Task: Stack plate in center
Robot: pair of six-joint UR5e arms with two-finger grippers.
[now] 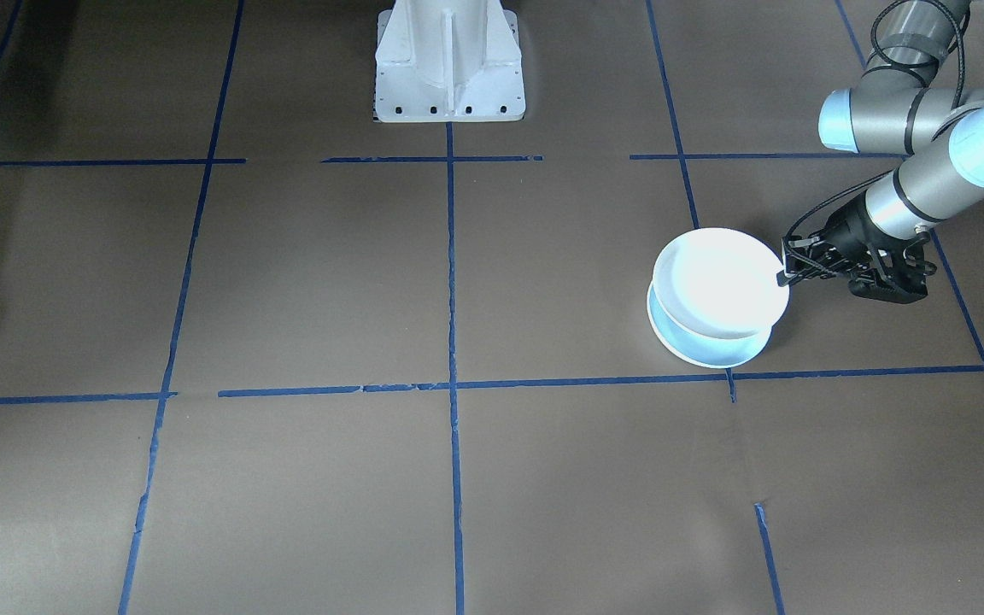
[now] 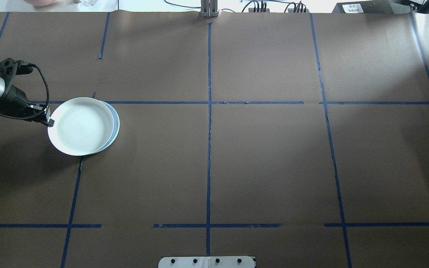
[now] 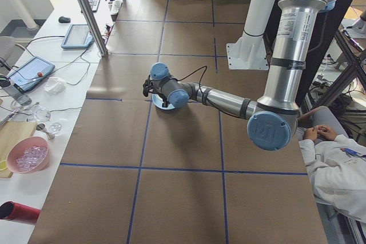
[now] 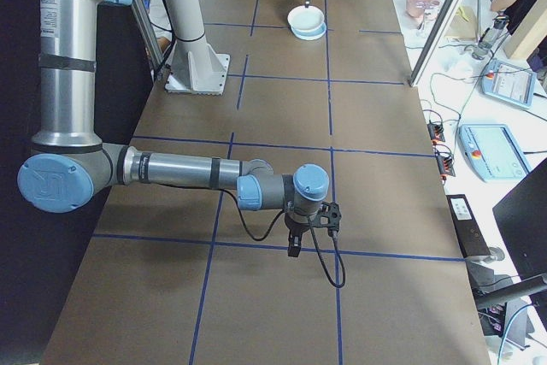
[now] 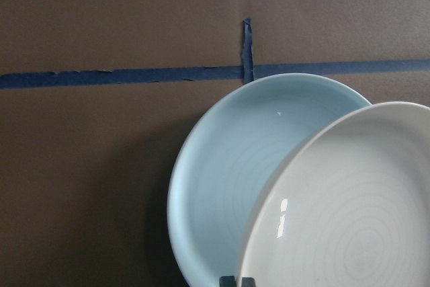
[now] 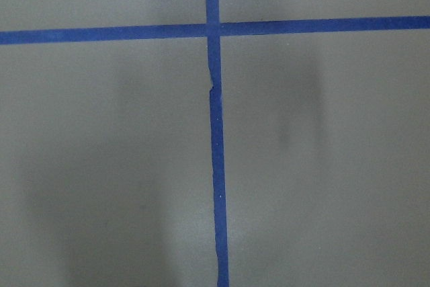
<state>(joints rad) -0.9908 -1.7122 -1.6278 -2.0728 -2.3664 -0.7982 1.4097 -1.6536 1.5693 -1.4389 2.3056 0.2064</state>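
Overhead exterior view: we count two plates, both on our left side of the worktop (image 2: 237, 167), well away from the center cross of blue tape lines (image 2: 209, 102).
White plate (image 2: 80, 125): one; it sits raised and offset over the other, covering most of it.
Blue plate (image 2: 114, 121): one; it lies flat on the brown worktop, only a crescent showing past the white rim.
Left pincer (image 2: 49, 120): closed narrow on the near rim of the white plate, holding it.
Right pincer (image 4: 293, 248): seen only from the right side view, pointing down over a tape line, far from the plates; we cannot tell how its fingers stand.
People (image 3: 334, 167): two, one in white sleeves, beside the worktop, and one in dark clothing.
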